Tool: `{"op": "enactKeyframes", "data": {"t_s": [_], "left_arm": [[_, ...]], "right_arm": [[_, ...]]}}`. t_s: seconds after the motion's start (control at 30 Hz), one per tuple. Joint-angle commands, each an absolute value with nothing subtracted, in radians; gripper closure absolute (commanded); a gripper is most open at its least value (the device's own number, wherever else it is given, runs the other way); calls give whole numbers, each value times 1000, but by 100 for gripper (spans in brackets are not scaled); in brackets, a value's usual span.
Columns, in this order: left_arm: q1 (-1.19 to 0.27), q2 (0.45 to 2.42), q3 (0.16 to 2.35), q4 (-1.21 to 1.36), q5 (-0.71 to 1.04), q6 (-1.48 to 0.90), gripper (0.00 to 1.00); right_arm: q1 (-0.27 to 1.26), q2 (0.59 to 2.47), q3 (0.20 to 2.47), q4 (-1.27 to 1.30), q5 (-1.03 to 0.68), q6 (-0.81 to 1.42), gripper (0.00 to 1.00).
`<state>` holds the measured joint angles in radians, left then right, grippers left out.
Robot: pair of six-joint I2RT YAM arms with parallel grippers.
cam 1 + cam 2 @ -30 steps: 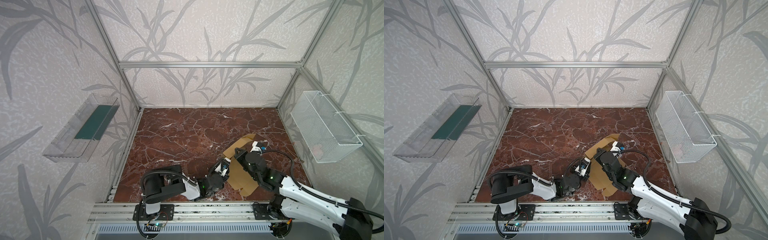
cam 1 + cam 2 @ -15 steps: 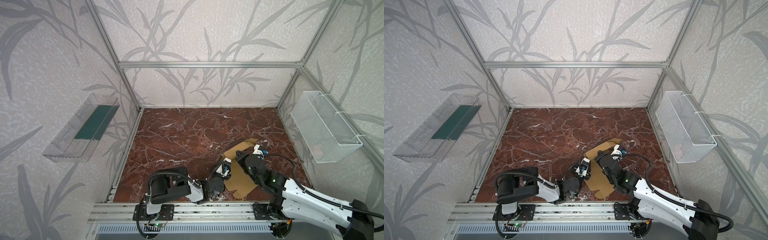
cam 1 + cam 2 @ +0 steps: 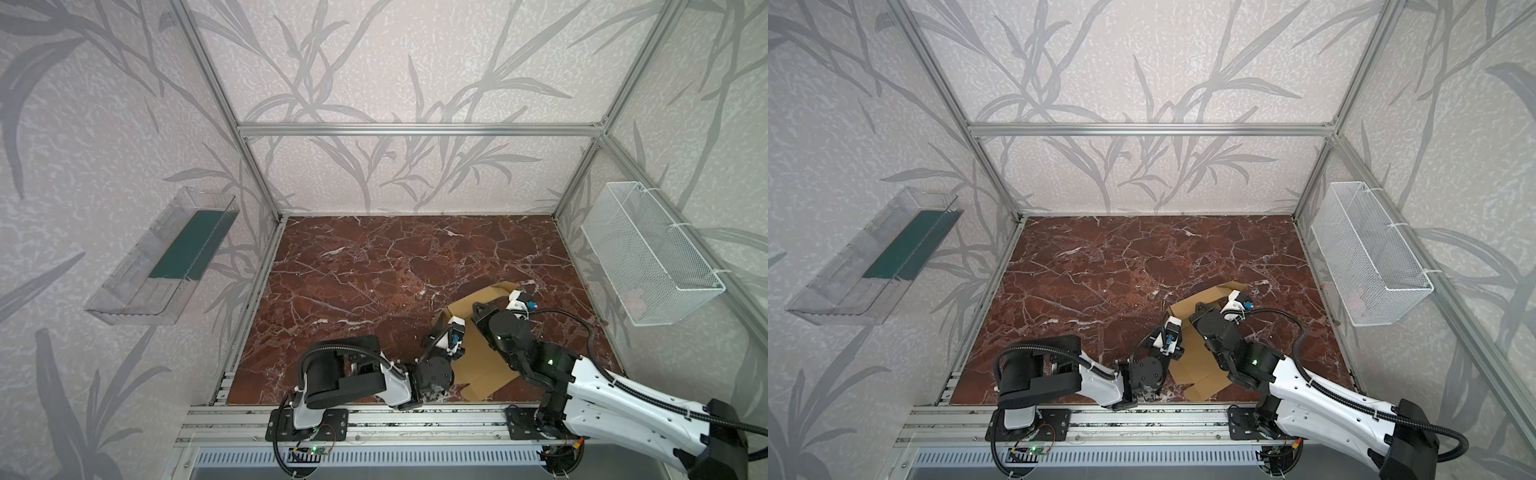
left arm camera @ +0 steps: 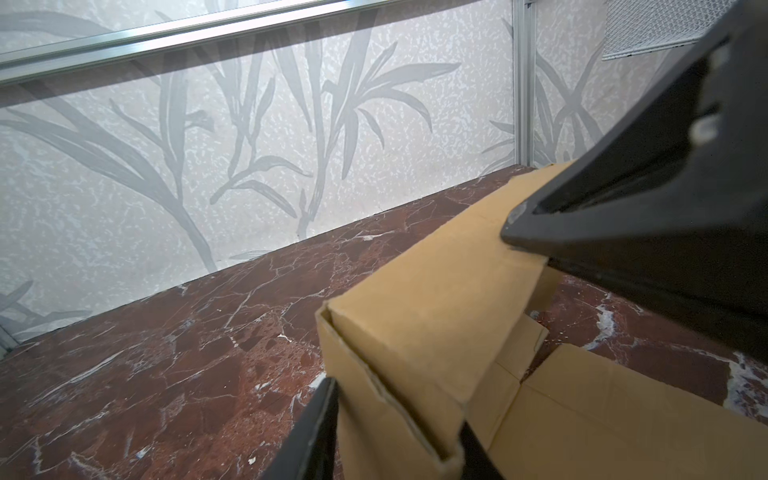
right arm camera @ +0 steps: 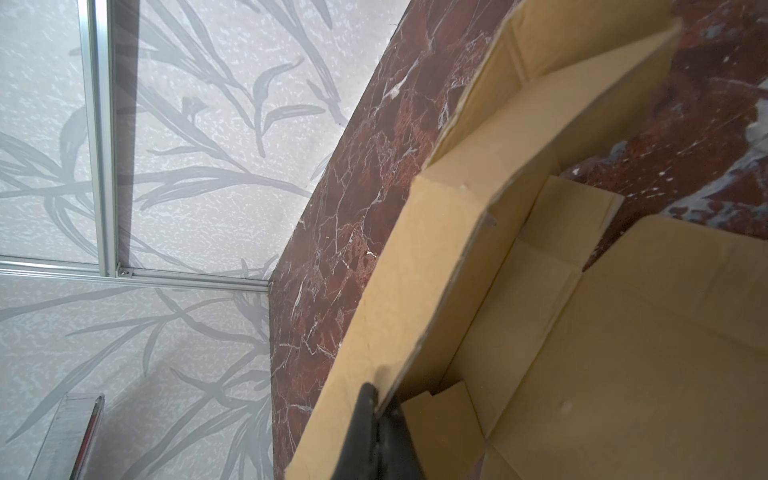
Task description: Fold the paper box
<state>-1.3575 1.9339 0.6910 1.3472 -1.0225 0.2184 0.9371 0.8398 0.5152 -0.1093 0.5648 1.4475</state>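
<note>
The paper box point(image 3: 478, 365) point(image 3: 1200, 370), plain tan cardboard, lies partly folded at the near right of the marble table top point(image 3: 374, 270). One side wall point(image 4: 436, 299) stands up, folded over double. My left gripper point(image 4: 399, 419) straddles that wall near one end, a finger point(image 4: 328, 411) pressed on each face. My right gripper point(image 5: 376, 399) is shut on the top edge of the same wall point(image 5: 436, 257) further along. In a top view it point(image 3: 478, 309) reaches over the box from the right. The box floor point(image 5: 623, 353) lies flat beside the wall.
A white wire basket point(image 3: 648, 257) hangs on the right wall. A clear plastic tray point(image 3: 166, 257) with a green sheet hangs on the left wall. An aluminium rail point(image 3: 374, 415) runs along the table's front edge, close to the box.
The box and the right gripper have shifted slightly towards the front edge. The left jaws have closed in on the folded wall. The right gripper has kept its pinch.
</note>
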Motion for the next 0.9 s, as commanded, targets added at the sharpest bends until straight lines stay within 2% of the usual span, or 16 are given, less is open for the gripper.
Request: {"op": "enactKeyframes", "data": {"t_s": [0.0, 0.5, 0.57, 0.67, 0.87], "left_arm": [[-1345, 1943, 717, 1413, -1110, 230, 66], [-1342, 1952, 720, 1414, -1176, 219, 84], [-1341, 1951, 718, 1414, -1180, 222, 88], [-1333, 1943, 708, 1414, -1180, 231, 100], [-1303, 1897, 656, 1410, -1143, 267, 100]], "right_arm": [[960, 838, 527, -206, 563, 1437, 100], [991, 851, 537, -210, 560, 1438, 98], [1000, 850, 541, -214, 563, 1431, 96], [1013, 844, 558, -242, 572, 1421, 91], [1054, 811, 588, -285, 568, 1384, 74]]}}
